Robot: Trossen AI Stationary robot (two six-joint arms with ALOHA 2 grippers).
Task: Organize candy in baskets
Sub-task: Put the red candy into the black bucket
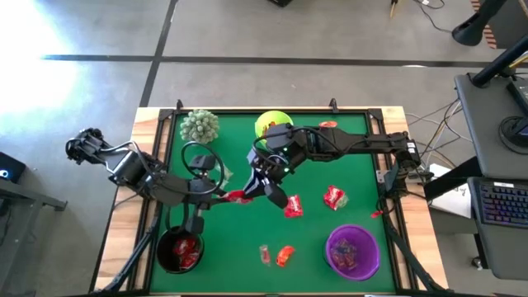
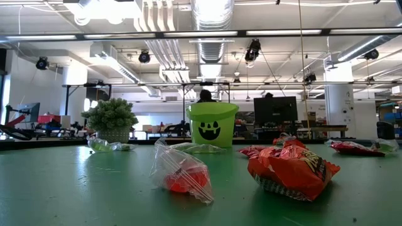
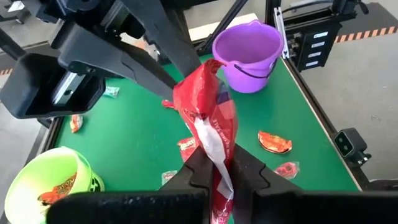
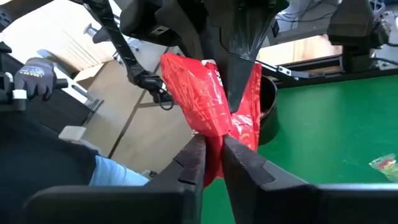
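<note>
A red candy packet (image 1: pixel 241 196) hangs over the table's left middle, held from both sides. My left gripper (image 1: pixel 229 196) is shut on one end of it, and the left wrist view shows its fingers (image 3: pixel 193 171) pinching the wrapper (image 3: pixel 208 118). My right gripper (image 1: pixel 262 188) has its fingers closed on the other end, with the packet (image 4: pixel 205 99) between them. The lime green basket (image 1: pixel 272 124) stands at the back, the black basket (image 1: pixel 179 250) at the front left with red candy inside, and the purple basket (image 1: pixel 353 252) at the front right.
Loose candy lies on the green mat: red packets (image 1: pixel 334 197) (image 1: pixel 293 206), an orange one (image 1: pixel 285 255) and a clear one (image 1: pixel 265 254). A spiky plant (image 1: pixel 200 125) sits at the back left. A person's gloved hand (image 4: pixel 34 78) shows beyond the table.
</note>
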